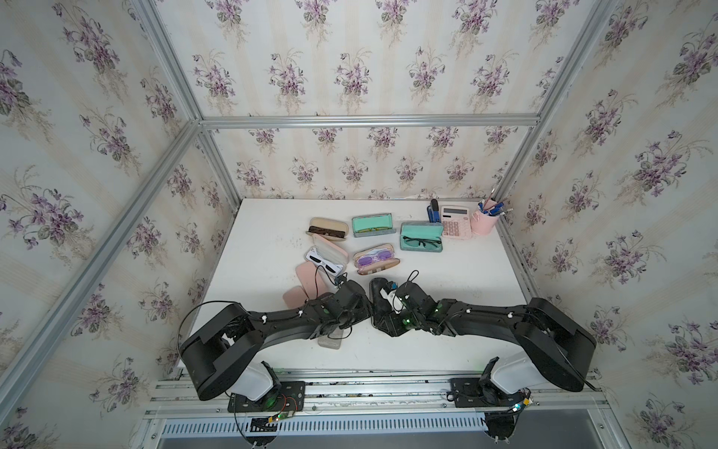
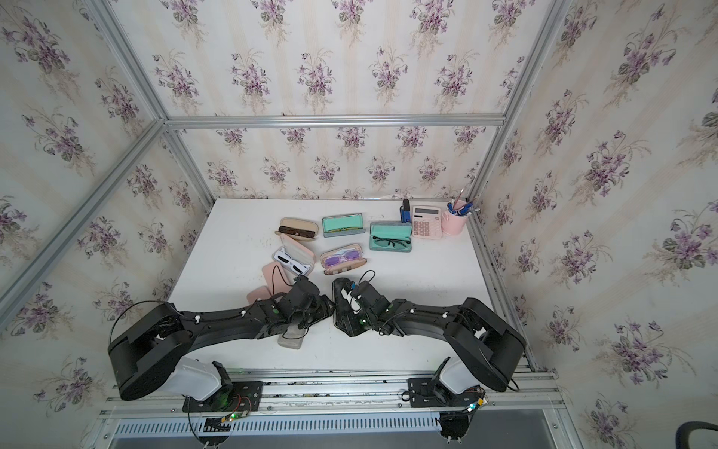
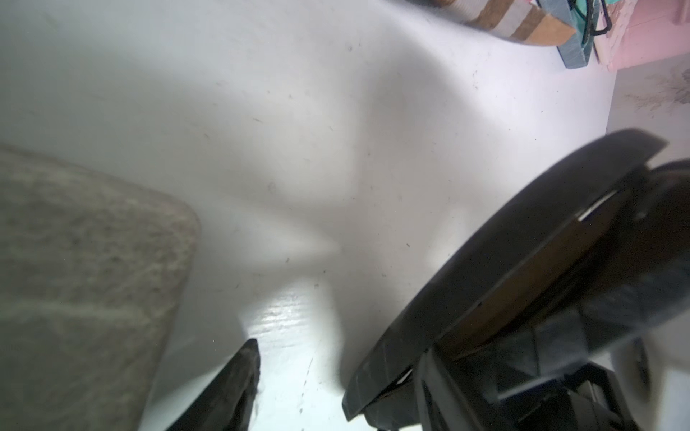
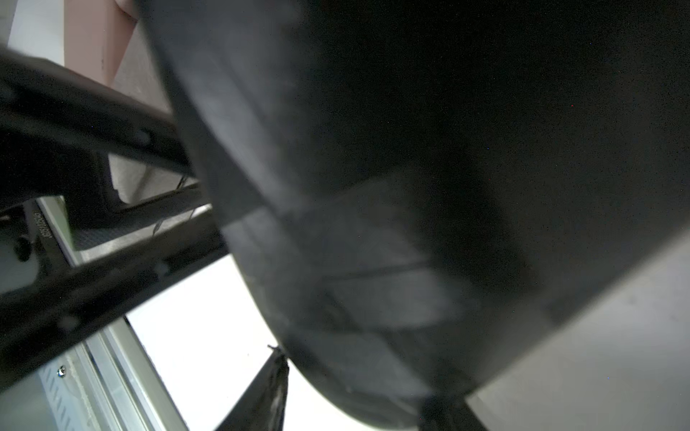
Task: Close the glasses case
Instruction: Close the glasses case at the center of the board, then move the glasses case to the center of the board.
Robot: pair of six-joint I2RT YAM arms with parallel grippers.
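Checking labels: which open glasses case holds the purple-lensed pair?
The brown-striped case in the middle of the table; the other open cases hold dark, yellowish or white-framed glasses.

Black glasses case [image 1: 376, 301], pink calculator [image 1: 455, 222], purple-flowered wallpaper [image 1: 349, 70], white table [image 1: 447, 311]

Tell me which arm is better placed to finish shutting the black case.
Right, probably. The black case fills the right wrist view, so the right arm is close against it. The left wrist view catches only the case's edge, lid ajar.
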